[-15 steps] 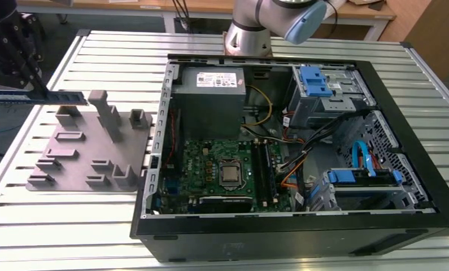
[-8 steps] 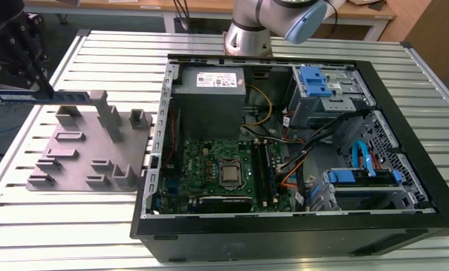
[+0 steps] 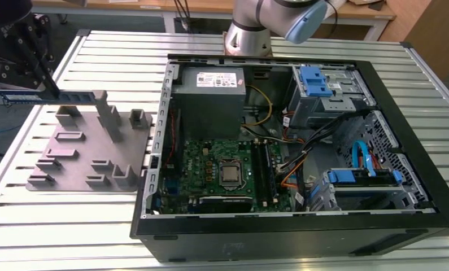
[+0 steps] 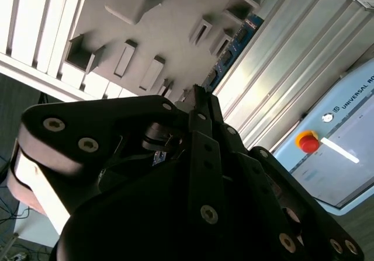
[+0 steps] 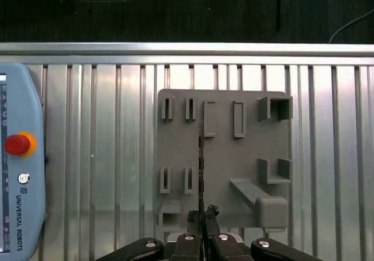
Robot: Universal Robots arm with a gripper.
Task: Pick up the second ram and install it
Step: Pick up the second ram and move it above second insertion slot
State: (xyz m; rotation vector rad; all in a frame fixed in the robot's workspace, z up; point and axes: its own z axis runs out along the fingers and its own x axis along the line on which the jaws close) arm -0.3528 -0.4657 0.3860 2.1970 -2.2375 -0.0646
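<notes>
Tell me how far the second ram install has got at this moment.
Done: the pickup. The gripper is shut on the second ram and holds it above the grey fixture plate, one end near a tall post.
In hand: the stick.
Left: seating it. It is not yet over the motherboard in the open computer case.
</notes>
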